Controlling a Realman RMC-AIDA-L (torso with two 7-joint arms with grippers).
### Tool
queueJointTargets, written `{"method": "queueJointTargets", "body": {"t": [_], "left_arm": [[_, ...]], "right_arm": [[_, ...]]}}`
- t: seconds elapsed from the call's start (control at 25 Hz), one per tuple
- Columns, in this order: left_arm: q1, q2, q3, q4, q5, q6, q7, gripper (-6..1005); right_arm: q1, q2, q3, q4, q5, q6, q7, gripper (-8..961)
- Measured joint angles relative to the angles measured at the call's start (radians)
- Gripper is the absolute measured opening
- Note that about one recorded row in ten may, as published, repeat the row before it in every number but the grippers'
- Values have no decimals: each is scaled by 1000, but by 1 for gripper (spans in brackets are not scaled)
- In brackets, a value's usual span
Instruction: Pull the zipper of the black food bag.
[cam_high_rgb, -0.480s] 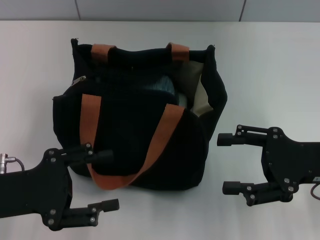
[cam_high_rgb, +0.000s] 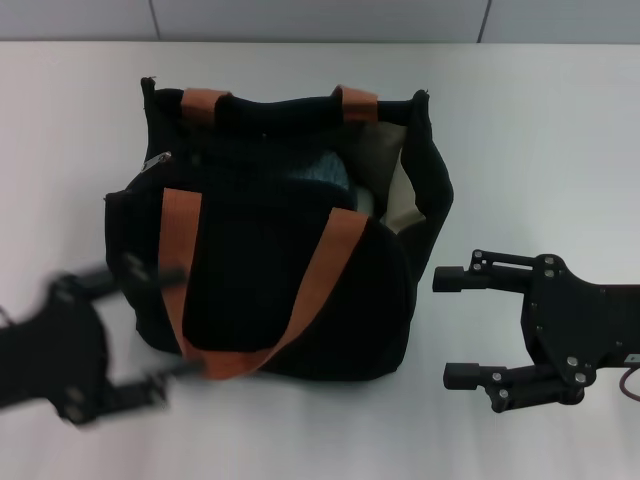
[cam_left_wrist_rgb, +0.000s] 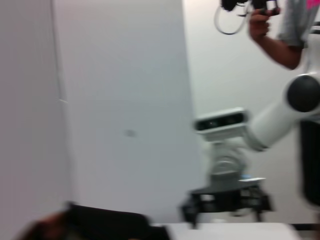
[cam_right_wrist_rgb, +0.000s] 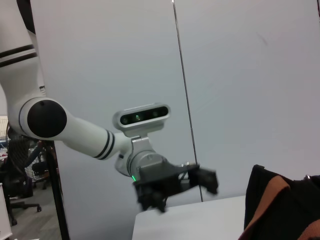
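Observation:
The black food bag stands on the table's middle with its mouth open. Two rust-orange handles run over it and pale lining shows inside. A small silver zipper pull sits on the rim at the bag's far left corner. My left gripper is open and blurred by motion. It is at the bag's near left corner, its upper finger against the bag's left side. My right gripper is open too, just right of the bag and apart from it. The right wrist view shows the bag and, farther off, the left gripper.
The white table carries only the bag. In the left wrist view the bag's edge is low in the frame. Behind it are the right arm's gripper and a person at the back.
My left gripper has slid left and toward the far side along the bag's left flank, and it is now motion-blurred. The right gripper and the bag have stayed put.

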Motion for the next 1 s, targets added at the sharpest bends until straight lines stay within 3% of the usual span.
{"method": "queueJointTargets", "body": {"t": [0.04, 0.08, 0.12, 0.2, 0.28, 0.6, 0.64, 0.8, 1.0], "left_arm": [[9, 0, -62, -13, -12, -4, 30, 742], [9, 0, -62, -13, -12, -4, 30, 742], [19, 1, -184, -53, -31, -17, 100, 742], [24, 1, -342, -133, -40, -52, 238, 742], [23, 0, -416, -197, -41, -102, 384, 742], [-42, -5, -436, -493, -52, -293, 1024, 741], [-42, -5, -436, -493, -52, -293, 1024, 741], [-79, -7, -476, -638, -62, -318, 1283, 741], [-124, -9, -476, -676, -47, -365, 1345, 741]], "right_arm": [[-1, 0, 0, 0, 2, 0, 0, 837], [-2, 0, 0, 0, 4, 0, 0, 837], [-3, 1, 0, 0, 7, 0, -1, 837], [-5, 0, 0, 0, 9, 0, -1, 836], [-5, 0, 0, 0, 10, -1, -1, 836], [-2, -1, -1, 15, 10, -7, -2, 835], [-3, -1, -1, 15, 11, -7, -2, 835], [-5, -2, -1, 15, 11, -9, -1, 835], [-5, -2, -8, 15, 11, -11, 5, 835]]}}
